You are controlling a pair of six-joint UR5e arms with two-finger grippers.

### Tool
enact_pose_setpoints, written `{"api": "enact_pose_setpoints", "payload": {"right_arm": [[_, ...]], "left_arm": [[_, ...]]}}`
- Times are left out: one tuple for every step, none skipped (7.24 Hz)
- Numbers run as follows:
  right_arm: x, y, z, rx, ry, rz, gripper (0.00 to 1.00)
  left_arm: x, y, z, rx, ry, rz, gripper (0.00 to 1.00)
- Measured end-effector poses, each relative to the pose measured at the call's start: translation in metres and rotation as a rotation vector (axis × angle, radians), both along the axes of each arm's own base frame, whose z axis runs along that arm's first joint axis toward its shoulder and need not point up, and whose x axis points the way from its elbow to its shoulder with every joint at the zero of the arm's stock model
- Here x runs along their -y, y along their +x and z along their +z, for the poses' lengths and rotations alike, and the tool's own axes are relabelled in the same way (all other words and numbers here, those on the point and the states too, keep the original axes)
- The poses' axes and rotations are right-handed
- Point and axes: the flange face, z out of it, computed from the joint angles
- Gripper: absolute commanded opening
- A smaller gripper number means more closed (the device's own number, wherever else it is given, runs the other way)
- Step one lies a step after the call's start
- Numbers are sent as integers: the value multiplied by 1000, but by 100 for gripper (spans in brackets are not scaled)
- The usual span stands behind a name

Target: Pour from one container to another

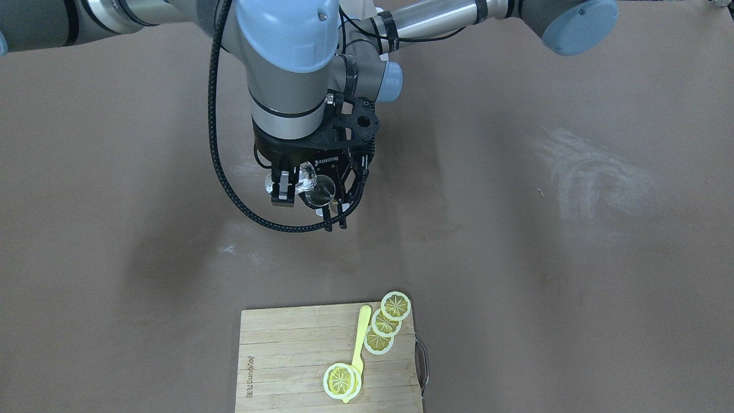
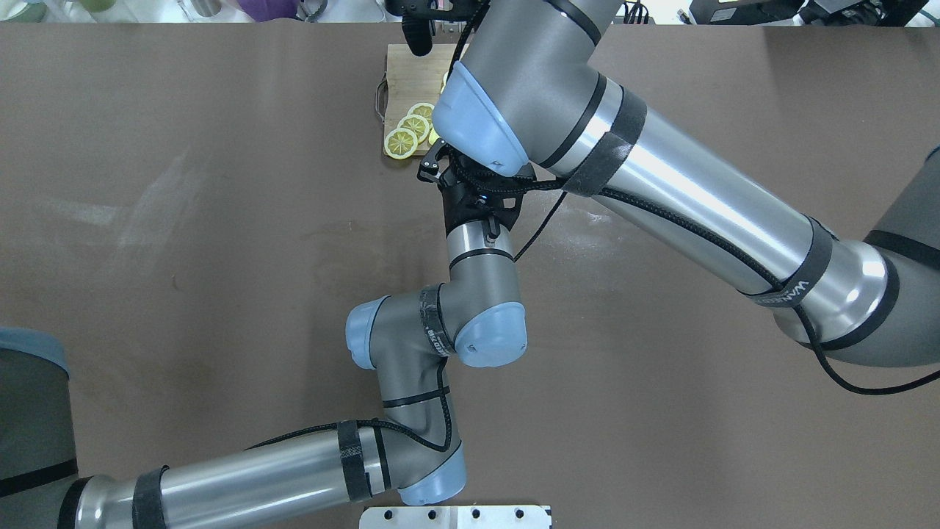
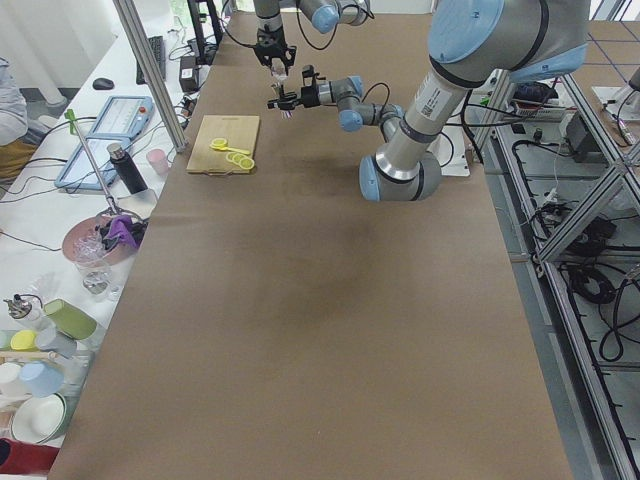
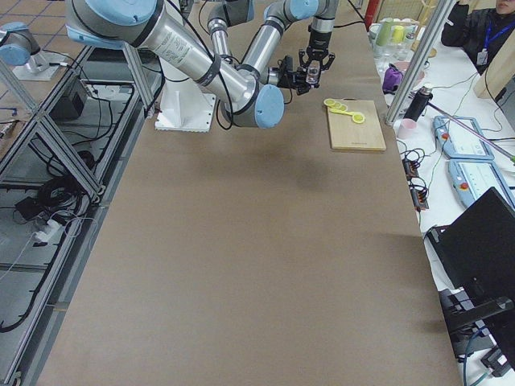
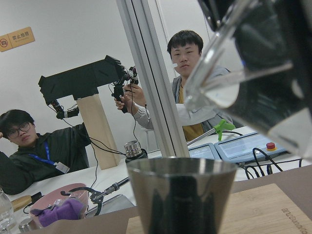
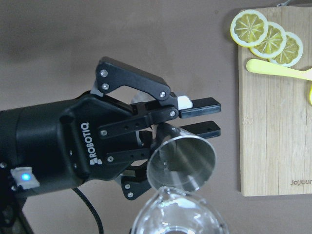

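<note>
My left end effector (image 6: 213, 116) is clenched on a steel cup (image 6: 181, 163). Its two fingers pinch the narrow base, and the cup stands upright with its wide mouth open to the top. My right end effector (image 1: 289, 188) points down from above and grasps a clear glass jug (image 6: 178, 214). The jug is tipped so that its spout sits right over the cup's rim; whether glass and steel touch I cannot tell. I cannot make out any liquid in the jug or in the cup.

Both vessels hang in the air above the brown tabletop (image 1: 545, 258), with my two wrists crowded close together.

Further out, toward the edge away from my base, lies a wooden cutting board (image 1: 287, 344), well apart from the vessels. Three lemon slices (image 1: 385, 322) overlap in a row at one corner of it. A yellow spoon (image 1: 361, 335) lies just beside them, and a fourth slice (image 1: 341, 380) sits at the spoon's bowl. Beyond that edge, in my left wrist view, two people (image 5: 195, 119) sit behind an upright metal post (image 5: 148, 78).
</note>
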Motion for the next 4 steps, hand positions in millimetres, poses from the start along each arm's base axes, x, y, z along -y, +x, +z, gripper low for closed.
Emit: {"api": "enact_pose_setpoints", "payload": {"right_arm": [[1,-4,-2,-12,3,-6,0],[2,-7,-3,-21,5,-14,0],[3,-7,-4,-26,8,-22,0],[3,-7,-4,-29,11,-26,0]], "left_arm": [[1,-1,-1,-1,0,-1,0],[1,-1,-1,-2,1,-1,0],[2,-1,-2,-2,1,-3,0],[2,-2,-2,-3,1,-3,0]]}}
